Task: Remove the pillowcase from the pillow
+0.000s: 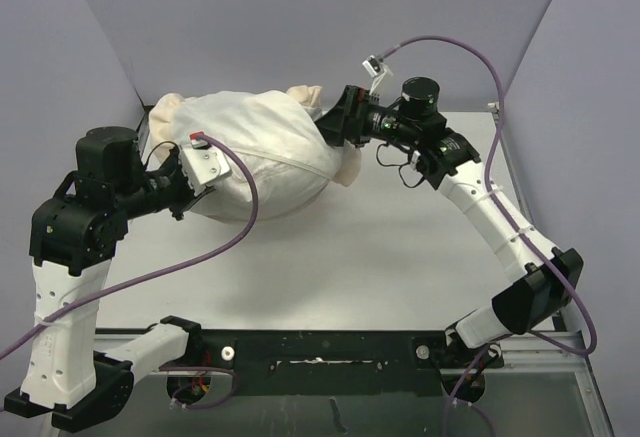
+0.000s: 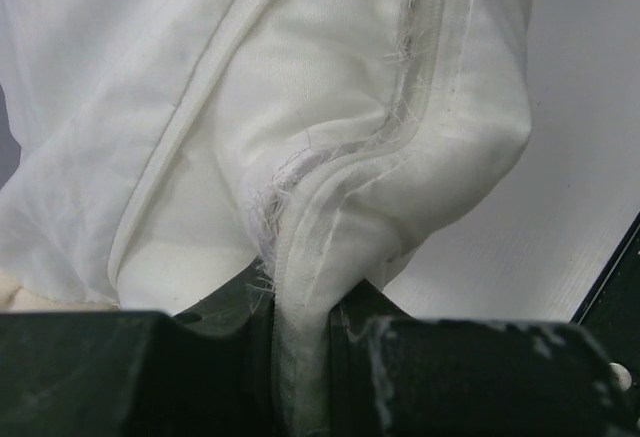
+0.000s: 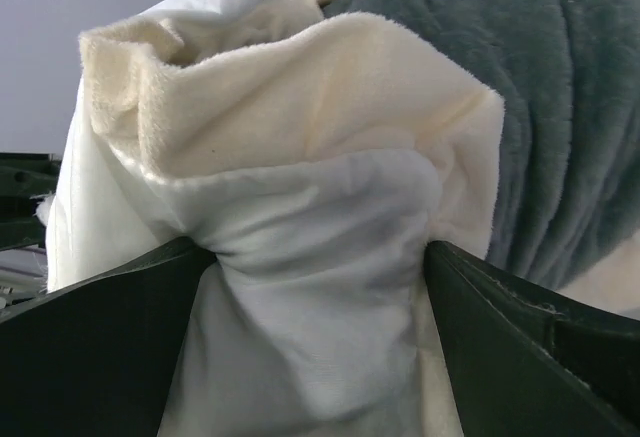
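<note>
The pillowcase [image 1: 265,157] is held up as a plump white bundle over the back left of the table, seams outward. Its peach frill [image 1: 305,92] shows at the far end. My left gripper [image 1: 205,172] is at the bundle's left side, shut on a frayed seam fold of the pillowcase [image 2: 300,107]; the fold runs down between the jaws of my left gripper [image 2: 300,307]. My right gripper [image 1: 335,132] is at the bundle's right end. In its wrist view my right gripper [image 3: 315,257] stands open, white cloth bulging between the wide jaws, frill [image 3: 300,87] above, grey plush [image 3: 560,107] at right. The pillow is hidden inside.
The grey table [image 1: 400,247] stretches in front and to the right of the bundle. Lilac walls meet in a corner behind it. A purple cable [image 1: 240,207] hangs from the left wrist across the bundle's near side. A black rail [image 1: 320,342] runs along the near edge.
</note>
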Robot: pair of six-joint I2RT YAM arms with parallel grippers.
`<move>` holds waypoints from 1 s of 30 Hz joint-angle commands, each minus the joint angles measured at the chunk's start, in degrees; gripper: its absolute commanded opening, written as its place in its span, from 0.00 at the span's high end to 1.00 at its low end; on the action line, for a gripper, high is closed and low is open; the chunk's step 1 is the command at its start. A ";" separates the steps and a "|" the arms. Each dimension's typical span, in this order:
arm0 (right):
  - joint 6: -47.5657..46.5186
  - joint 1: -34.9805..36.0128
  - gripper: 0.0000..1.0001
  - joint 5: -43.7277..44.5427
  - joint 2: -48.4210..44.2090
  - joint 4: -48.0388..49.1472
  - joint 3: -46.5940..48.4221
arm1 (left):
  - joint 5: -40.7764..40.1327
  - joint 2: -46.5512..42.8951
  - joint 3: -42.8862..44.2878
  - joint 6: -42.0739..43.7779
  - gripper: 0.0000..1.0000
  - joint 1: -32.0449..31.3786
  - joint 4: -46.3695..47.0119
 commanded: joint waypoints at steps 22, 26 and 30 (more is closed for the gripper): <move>-13.88 -15.43 1.00 10.87 -1.24 -9.81 9.60 | 1.96 -2.89 2.32 1.81 1.00 0.07 2.08; -13.54 -20.07 1.00 14.12 -1.39 -8.14 6.45 | 1.73 -3.38 2.63 2.89 1.00 0.09 0.62; -14.47 -21.37 1.00 16.70 0.73 -7.98 6.36 | 2.09 -3.27 4.35 3.13 1.00 0.07 -0.92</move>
